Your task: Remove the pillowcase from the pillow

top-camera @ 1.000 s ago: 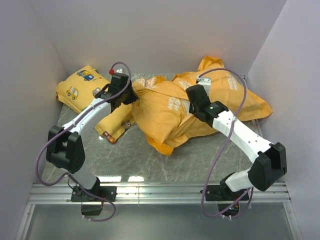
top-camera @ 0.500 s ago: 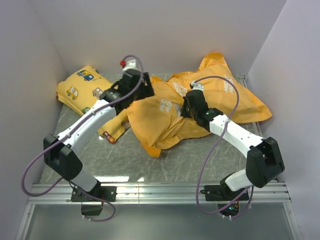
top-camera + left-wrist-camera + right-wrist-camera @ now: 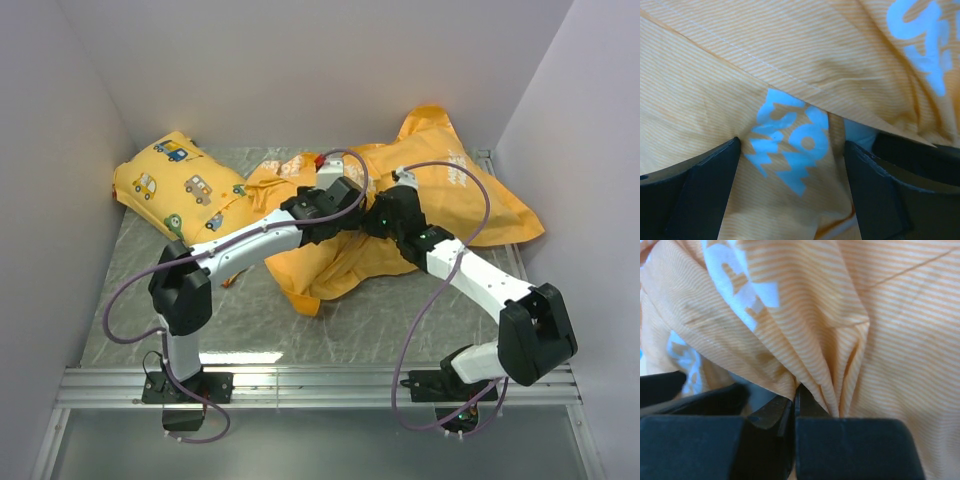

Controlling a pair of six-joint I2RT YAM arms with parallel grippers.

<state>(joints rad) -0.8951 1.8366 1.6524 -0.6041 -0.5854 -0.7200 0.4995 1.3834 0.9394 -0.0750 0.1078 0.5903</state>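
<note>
1. Grip check comes first: my right gripper (image 3: pixel 795 402) is pinched tight on a bunched fold of the big orange striped fabric pillowcase (image 3: pixel 460 200), so I treat that hand as the anchor.
2. My left gripper (image 3: pixel 791 150) hangs with its jaws wide and holds nothing. It sits just above the same cloth, over a patch of pale lettering and close beside the right one.
3. The pillowcase lies crumpled across the middle and back right of the grey mottled table (image 3: pixel 300 335). I cannot see the white pillow, and I judge it is inside the cover.
4. To do this step well, I lower the left jaws until one layer of cloth sits between them, then close. Catching both layers or the filling would drag the pillow along.
5. I aim for the stitched hem, not the flat middle.
6. I stay clear of the small yellow car-print pillow (image 3: pixel 175 185) at back left, and I watch that the two wrists do not knock together.
</note>
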